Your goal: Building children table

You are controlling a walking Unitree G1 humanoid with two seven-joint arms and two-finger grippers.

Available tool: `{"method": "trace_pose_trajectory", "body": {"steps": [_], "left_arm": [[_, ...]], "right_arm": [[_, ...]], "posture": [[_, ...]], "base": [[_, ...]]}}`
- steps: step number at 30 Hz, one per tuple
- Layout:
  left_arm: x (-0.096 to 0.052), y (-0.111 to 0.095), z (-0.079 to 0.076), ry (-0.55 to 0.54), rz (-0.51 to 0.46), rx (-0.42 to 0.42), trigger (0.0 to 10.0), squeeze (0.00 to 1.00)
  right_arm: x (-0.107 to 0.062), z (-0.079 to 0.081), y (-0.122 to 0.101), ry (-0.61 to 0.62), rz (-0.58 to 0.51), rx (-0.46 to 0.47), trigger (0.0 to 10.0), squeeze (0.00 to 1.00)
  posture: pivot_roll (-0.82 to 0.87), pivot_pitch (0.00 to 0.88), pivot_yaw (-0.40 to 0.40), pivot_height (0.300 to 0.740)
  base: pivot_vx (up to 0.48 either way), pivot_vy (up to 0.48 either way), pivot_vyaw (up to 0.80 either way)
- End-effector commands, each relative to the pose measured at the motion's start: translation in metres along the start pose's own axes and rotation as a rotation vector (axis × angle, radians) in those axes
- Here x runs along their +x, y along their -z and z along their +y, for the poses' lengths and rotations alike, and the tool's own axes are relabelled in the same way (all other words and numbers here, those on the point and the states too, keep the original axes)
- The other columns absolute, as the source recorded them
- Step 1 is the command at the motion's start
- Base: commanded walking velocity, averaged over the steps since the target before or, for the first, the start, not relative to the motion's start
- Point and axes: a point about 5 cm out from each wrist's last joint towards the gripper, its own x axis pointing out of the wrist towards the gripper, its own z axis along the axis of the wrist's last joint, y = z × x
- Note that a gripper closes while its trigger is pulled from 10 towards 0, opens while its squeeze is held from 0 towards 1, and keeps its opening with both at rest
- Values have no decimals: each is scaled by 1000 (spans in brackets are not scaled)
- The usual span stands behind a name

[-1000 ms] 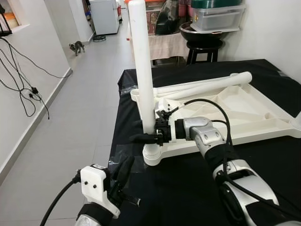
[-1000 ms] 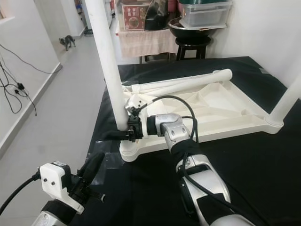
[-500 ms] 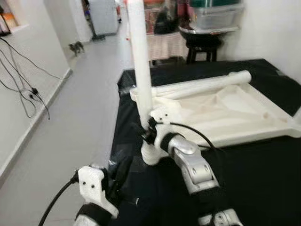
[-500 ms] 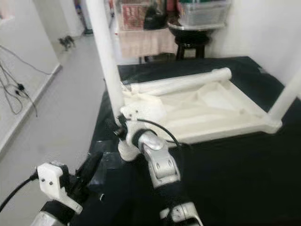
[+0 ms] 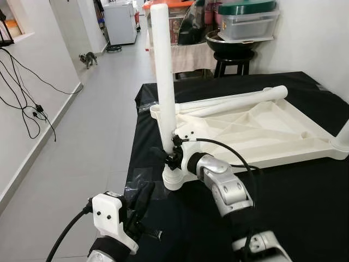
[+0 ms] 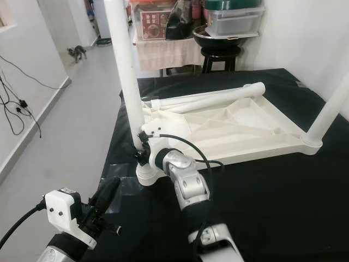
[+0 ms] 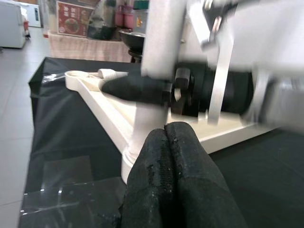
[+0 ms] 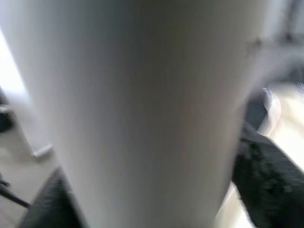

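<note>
A: Entry, largest item first. What lies on the black-covered surface point(image 5: 305, 202)?

B: The white plastic tabletop point(image 5: 256, 128), upside down, ribbed underside facing up. It takes up the middle of the head view, running out toward 2 o'clock.

A: Legs?

B: Four noted. One upright leg point(image 5: 163, 82) stands in the corner socket nearest the robot, rising toward 12 o'clock. Two loose legs lie flat along the tabletop's far edge. A fourth leg point(image 6: 330, 109) stands in the corner at 3 o'clock.

A: Right gripper state?

B: The right gripper point(image 5: 170, 155) is at the base of the upright leg, just above the socket. One black finger shows on each side of the leg, clasping it. The right wrist view confirms this: the white tube is hard up against the camera with a dark finger point(image 8: 266, 185) either side.

A: Left gripper?

B: The left gripper point(image 5: 143, 197) hovers low at 7 o'clock, near the cloth's edge and apart from the socket. In the left wrist view its fingers point(image 7: 180, 180) are pressed together, holding nothing.

A: Surroundings?

B: Tiled floor point(image 5: 82, 142) at 9 o'clock, cables point(image 5: 24, 103) along the wall at 10 o'clock, a black stool point(image 5: 233, 57) at 1 o'clock.
</note>
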Motion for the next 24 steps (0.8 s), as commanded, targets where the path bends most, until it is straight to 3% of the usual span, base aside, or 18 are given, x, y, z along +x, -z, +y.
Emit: {"method": "trace_pose_trajectory", "body": {"steps": [1,5,6,7,10,11,15,16,24], "left_arm": [[-1,3,1,-7,13,5,10000,0],[-1,3,1,-7,13,5,10000,0],[-1,3,1,-11,11,7,10000,0],[-1,3,1,-13,10,9,10000,0],[-1,3,1,-15,9,10,10000,0],[-1,3,1,-16,9,11,10000,0],[-1,3,1,-16,9,11,10000,0],[-1,2,1,-16,9,13,10000,0],[-2,0,-1,-17,9,15,10000,0]], "right_arm": [[3,9,-19,-207,-87,-61,10000,1000],[3,10,-21,-257,-93,-83,10000,1000],[1,14,-20,-390,-66,-111,10000,424],[-1,16,-19,-489,-43,-129,10000,424],[-3,17,-18,-555,-26,-139,10000,424],[-4,16,-18,-603,-10,-143,10000,0],[-4,13,-18,-637,-2,-143,10000,0],[0,5,-13,-628,34,-141,0,0],[0,-3,5,-557,97,-118,0,0]], "posture": [[-14,4,23,740],[-14,4,23,740],[-5,4,24,740],[-5,4,24,740],[-5,4,24,740],[-5,4,24,740],[-5,4,24,740],[2,11,25,740],[-6,21,26,740]], "base": [[0,0,0],[0,0,0],[0,0,0],[0,0,0],[0,0,0],[0,0,0],[0,0,0],[0,0,0],[0,0,0]]}}
